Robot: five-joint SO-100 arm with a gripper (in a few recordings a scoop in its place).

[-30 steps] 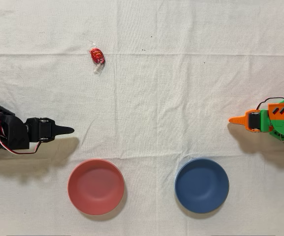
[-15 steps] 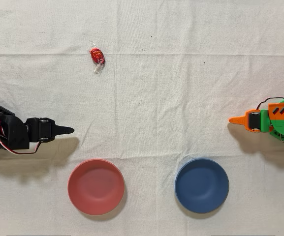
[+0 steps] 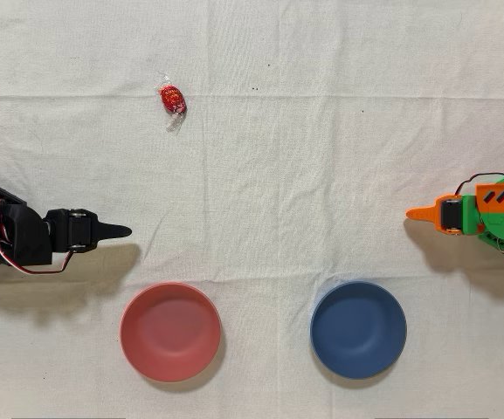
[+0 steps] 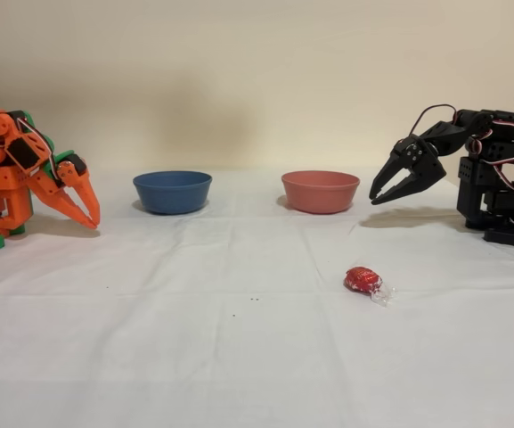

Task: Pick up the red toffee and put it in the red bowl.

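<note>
Overhead view first: the red toffee [image 3: 172, 99] lies alone on the white cloth [image 3: 321, 157], well apart from my gripper [image 3: 116, 231] and from the red bowl [image 3: 170, 332]. From the side, the gripper [image 4: 388, 189] hangs above the cloth with its fingers slightly parted and nothing between them. I read this as the arm's folded rest pose, the pickup not yet begun. The red bowl sits close to my arm, with the blue bowl [image 3: 358, 329] nearer the idle orange arm [image 3: 479, 214], so the carry looks short for me.
</note>
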